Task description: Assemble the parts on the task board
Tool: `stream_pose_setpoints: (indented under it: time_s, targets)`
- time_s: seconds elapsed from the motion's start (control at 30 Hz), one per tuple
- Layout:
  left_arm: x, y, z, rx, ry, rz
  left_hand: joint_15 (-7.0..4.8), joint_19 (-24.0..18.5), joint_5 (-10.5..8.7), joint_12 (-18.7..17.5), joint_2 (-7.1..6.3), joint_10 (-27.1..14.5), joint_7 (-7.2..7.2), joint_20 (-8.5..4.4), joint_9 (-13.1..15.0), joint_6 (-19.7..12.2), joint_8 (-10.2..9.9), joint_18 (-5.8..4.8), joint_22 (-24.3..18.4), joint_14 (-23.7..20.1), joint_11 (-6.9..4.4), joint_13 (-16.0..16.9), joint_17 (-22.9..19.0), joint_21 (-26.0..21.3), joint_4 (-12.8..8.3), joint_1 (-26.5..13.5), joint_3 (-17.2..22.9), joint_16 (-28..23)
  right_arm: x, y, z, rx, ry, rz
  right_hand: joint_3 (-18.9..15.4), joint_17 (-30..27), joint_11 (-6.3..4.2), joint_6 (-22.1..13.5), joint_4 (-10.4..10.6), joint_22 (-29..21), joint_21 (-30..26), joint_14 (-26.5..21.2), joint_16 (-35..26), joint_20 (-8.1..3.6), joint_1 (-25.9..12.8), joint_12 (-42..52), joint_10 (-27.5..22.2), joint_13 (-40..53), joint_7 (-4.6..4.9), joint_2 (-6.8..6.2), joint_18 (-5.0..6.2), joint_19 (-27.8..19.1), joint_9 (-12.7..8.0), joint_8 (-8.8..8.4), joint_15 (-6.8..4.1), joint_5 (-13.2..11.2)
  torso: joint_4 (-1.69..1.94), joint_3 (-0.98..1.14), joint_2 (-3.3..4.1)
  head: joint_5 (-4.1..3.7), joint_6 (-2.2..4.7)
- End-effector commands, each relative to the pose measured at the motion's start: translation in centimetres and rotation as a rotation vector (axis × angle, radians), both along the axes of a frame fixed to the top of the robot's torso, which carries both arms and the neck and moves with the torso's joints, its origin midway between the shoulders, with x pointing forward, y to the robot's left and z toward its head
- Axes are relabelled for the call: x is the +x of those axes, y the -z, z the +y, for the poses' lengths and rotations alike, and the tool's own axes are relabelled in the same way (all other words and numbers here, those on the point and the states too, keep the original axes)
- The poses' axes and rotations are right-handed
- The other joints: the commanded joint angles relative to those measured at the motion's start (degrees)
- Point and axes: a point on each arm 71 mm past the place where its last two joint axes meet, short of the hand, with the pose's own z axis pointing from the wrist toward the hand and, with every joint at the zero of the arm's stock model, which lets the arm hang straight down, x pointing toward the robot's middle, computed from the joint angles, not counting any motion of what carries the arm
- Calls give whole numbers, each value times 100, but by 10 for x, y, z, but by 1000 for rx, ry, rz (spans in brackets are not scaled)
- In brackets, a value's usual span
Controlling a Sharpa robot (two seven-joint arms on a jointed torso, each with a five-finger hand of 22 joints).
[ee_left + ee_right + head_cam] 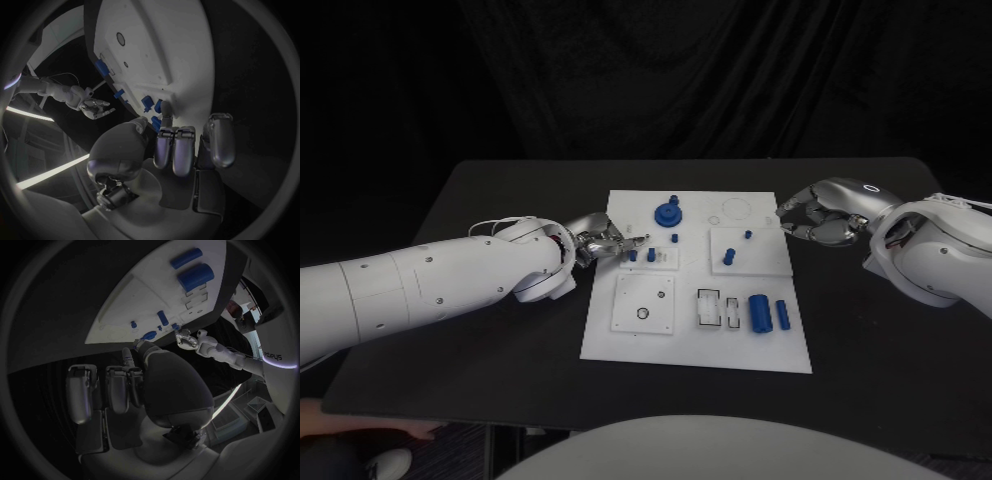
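A white task board lies mid-table. A blue gear sits at its far edge, and small blue pegs stand in its middle blocks. Two blue cylinders lie loose near the board's right edge, so assembly looks only partly done. The left hand reaches the pegs from the left; whether it holds one, I cannot tell. The right hand hovers off the far right corner, fingers curled, holding nothing.

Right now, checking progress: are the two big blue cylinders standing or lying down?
Lying down: both blue cylinders rest on their sides on the task board.
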Motion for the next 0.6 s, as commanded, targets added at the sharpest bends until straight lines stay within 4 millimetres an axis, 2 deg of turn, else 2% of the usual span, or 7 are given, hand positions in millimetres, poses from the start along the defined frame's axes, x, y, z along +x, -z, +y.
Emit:
stream_pose_setpoints:
  time_s: [0.03,0.27,0.33,0.4,0.47,0.53,0.6]
  targets:
    - [-1,2,-1,-6,14,3,32,21,65,-25,87,587,-29,33,66,73,91,81,1059,584,24,1508,1509,-11,7,22,-66,15,0,1,-1,-1,12,2,44,1162,-7,10,-1,1428,-28,526,-19,12,-39,8,487,1331,-40,6,-29,468,-8,-19,10,32,1,0,1,-10,-1]
    - [0,3,0,3,7,9,9,31,268,-25,192,587,-63,16,236,87,250,80,1063,584,-5,1508,1509,4,8,82,-150,15,0,1,0,-2,11,3,44,1162,-7,10,-1,1428,-28,526,-19,12,-39,8,487,1331,-40,6,-29,468,-8,-19,10,32,-2,2,0,5,-1]
    - [0,3,0,4,5,10,-1,40,412,-25,226,587,-76,7,315,67,316,76,1067,584,-16,1508,1509,19,5,139,-175,15,0,1,0,-2,10,4,44,1162,-7,10,-1,1428,-28,526,-19,12,-39,8,487,1331,-40,6,-29,468,-8,-19,10,32,-4,2,3,11,-1]
    - [0,3,0,4,3,9,-4,45,438,-25,232,587,-80,5,342,64,339,75,1070,584,-20,1508,1509,27,4,158,-181,15,0,1,0,-1,10,3,44,1162,-7,10,-1,1428,-28,526,-19,12,-39,8,487,1331,-40,6,-29,468,-8,-19,10,32,-5,2,4,16,-1]
    - [1,2,0,-2,2,-1,-22,66,513,-25,260,587,-105,-11,522,50,480,69,1077,584,-40,1508,1509,54,5,238,-206,15,0,1,0,-1,10,3,44,1162,-7,10,-1,1428,-28,526,-19,12,-39,8,487,1331,-40,6,-29,468,-8,-19,10,32,-4,1,5,17,-1]
    - [1,1,0,-9,3,-21,-22,66,513,-25,260,587,-105,-11,522,50,480,69,1077,584,-40,1508,1509,54,5,238,-206,15,0,1,-1,-1,11,2,44,1162,-7,10,-1,1428,-28,526,-19,12,-39,8,487,1331,-40,6,-29,468,-8,-19,10,32,-3,1,5,14,-1]
    - [1,-3,-1,-15,18,-81,-36,91,610,-25,229,587,-119,-27,685,-29,580,61,1088,584,-55,1508,1509,92,-4,403,-211,15,-1,1,-1,0,10,1,44,1162,-7,10,-1,1428,-28,526,-19,12,-39,8,487,1331,-40,6,-29,468,-8,-19,10,32,0,2,6,2,-1]
